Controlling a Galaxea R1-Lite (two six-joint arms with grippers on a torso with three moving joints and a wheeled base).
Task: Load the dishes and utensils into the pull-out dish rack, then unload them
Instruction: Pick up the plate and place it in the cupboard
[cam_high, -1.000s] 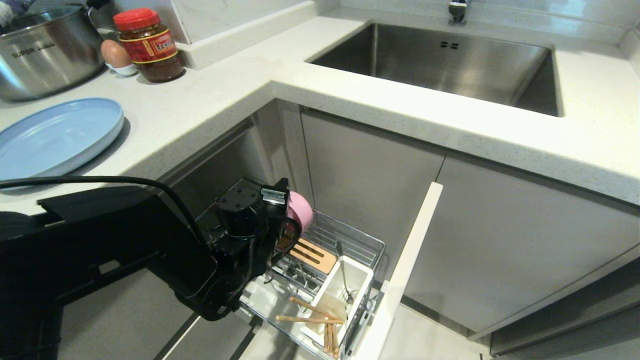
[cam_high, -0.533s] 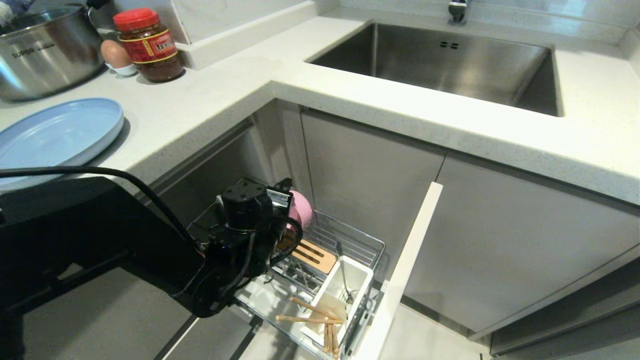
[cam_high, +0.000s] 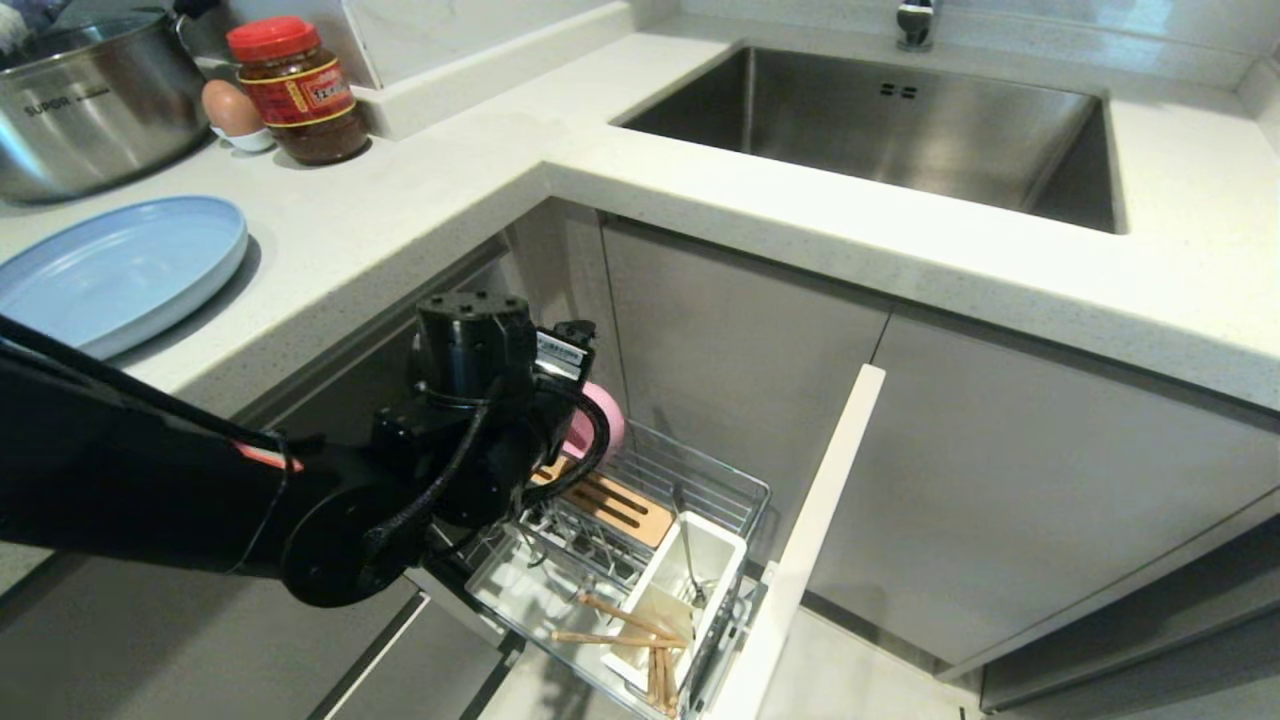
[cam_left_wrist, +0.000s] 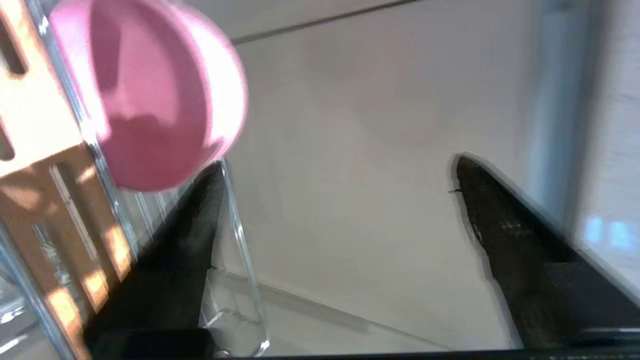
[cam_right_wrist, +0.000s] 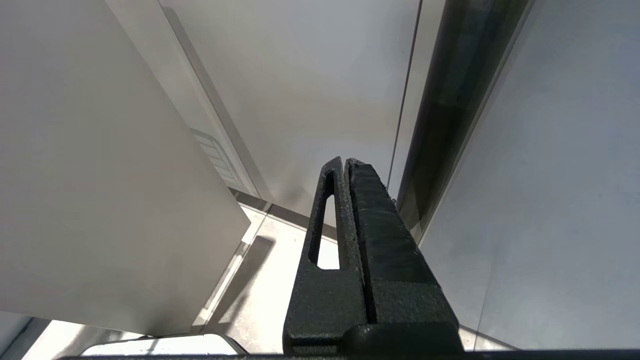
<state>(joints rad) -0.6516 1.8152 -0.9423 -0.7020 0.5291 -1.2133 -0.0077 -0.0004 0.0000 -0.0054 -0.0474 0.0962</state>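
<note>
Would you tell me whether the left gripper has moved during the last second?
Yes. The left gripper has risen from the pull-out dish rack toward the countertop edge.

**What I can't see**

My left arm (cam_high: 300, 500) covers most of the pink bowl (cam_high: 598, 425) and the rack's (cam_high: 700, 480) near-left corner in head view. Left wrist view is blurred; bowl edge smeared. Blue plate (cam_high: 120, 270) and steel pot (cam_high: 90, 100) cut off at the frame edge. Utensil (cam_high: 686, 545) in the cup too thin to ID.
</note>
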